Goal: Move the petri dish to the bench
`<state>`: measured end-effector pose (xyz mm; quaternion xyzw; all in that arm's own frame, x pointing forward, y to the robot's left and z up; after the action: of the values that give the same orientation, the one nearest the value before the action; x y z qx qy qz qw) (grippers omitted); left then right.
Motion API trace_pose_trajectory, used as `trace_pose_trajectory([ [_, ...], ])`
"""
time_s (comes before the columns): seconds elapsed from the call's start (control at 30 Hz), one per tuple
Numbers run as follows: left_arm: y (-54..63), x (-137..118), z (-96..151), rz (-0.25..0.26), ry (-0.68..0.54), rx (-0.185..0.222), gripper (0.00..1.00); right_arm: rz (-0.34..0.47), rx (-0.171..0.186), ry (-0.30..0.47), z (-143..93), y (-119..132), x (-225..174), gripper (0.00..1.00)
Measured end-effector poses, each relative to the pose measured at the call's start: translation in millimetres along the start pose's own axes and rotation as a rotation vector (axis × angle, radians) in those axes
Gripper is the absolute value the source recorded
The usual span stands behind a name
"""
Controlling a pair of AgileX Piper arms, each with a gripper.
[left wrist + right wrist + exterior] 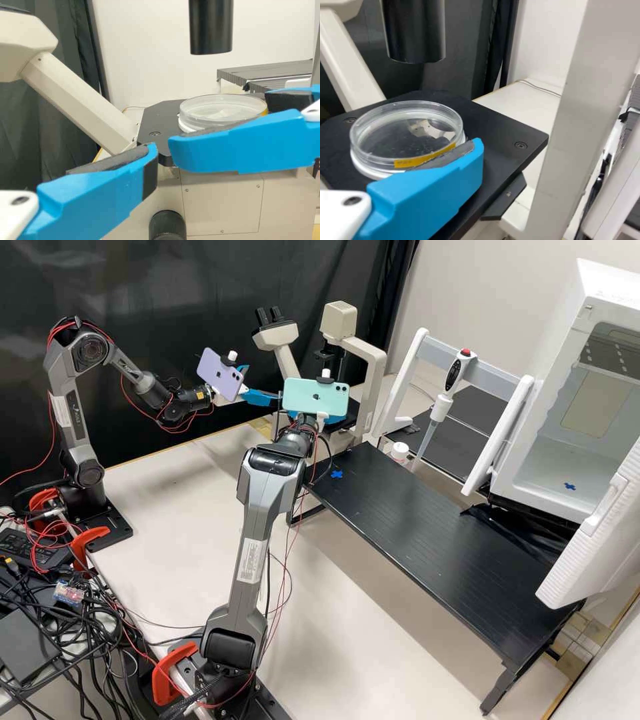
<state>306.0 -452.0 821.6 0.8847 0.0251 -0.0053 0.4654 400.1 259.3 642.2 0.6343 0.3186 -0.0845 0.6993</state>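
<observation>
A round, shallow petri dish (pixel 405 131) with clear sides and a clear rim lies on the microscope's flat black stage (pixel 500 132), below a black cylinder (pixel 415 30) pointing down. A narrow yellow label (pixel 407 163) with dark print runs along part of its side. Light catches the rim, a white ring (pixel 367 169) shows under its edge, and a pale, uneven patch shows within; whether that patch is a reflection, I cannot tell.

The right claw (pixel 337 421) is at the microscope's stage, right by the dish on its labelled side; I cannot tell whether it pinches the dish. The left claw (pixel 260 384) hangs near the stage, spread and apart from the dish.

The cream microscope (pixel 377 373) stands at the far part of the pale surface (pixel 193 520). To its right in the high view are a low black stand (pixel 413 513) marked with a blue cross (pixel 337 474), a white cup (pixel 400 451), an upright pipette (pixel 440 407) and an open white cabinet (pixel 610 280). A black curtain (pixel 167 280) hangs behind the microscope.
</observation>
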Motion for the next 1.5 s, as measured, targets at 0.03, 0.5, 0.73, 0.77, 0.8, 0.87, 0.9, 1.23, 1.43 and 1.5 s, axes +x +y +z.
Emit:
trace_pose_trajectory([
  [0.03,0.0,0.0,0.0,0.0,0.0,0.0,1.0,-0.002,0.005,0.002,-0.1,-0.3,-0.9,0.0],
  [0.5,0.0,0.0,0.0,0.0,0.0,0.0,1.0,0.009,0.008,0.003,-0.7,-1.1,-6.1,1.0],
  [0.73,0.0,0.0,0.0,0.0,0.0,0.0,1.0,0.043,-0.055,-0.04,-4.0,-3.7,-6.1,1.0],
  [0.77,0.0,0.0,0.0,0.0,0.0,0.0,1.0,0.046,-0.058,-0.045,-3.7,-3.6,-6.1,1.0],
  [0.8,0.0,0.0,0.0,0.0,0.0,0.0,1.0,0.053,-0.064,-0.048,-6.8,-3.7,-5.8,1.0],
  [0.87,0.0,0.0,0.0,0.0,0.0,0.0,1.0,0.062,-0.068,-0.057,-8.4,-3.0,-5.6,1.0],
  [0.9,0.0,0.0,0.0,0.0,0.0,0.0,1.0,0.062,-0.077,-0.06,-9.7,-2.8,-5.4,1.0],
  [1.23,0.0,0.0,0.0,0.0,0.0,0.0,1.0,0.04,-0.053,-0.055,-21.4,-2.2,-3.9,1.0],
  [1.43,0.0,0.0,0.0,0.0,0.0,0.0,1.0,0.005,0.021,-0.041,-24.7,-4.2,-3.4,1.0],
  [1.5,0.0,0.0,0.0,0.0,0.0,0.0,1.0,-0.006,0.039,-0.028,-26.0,-5.1,-3.4,1.0],
])
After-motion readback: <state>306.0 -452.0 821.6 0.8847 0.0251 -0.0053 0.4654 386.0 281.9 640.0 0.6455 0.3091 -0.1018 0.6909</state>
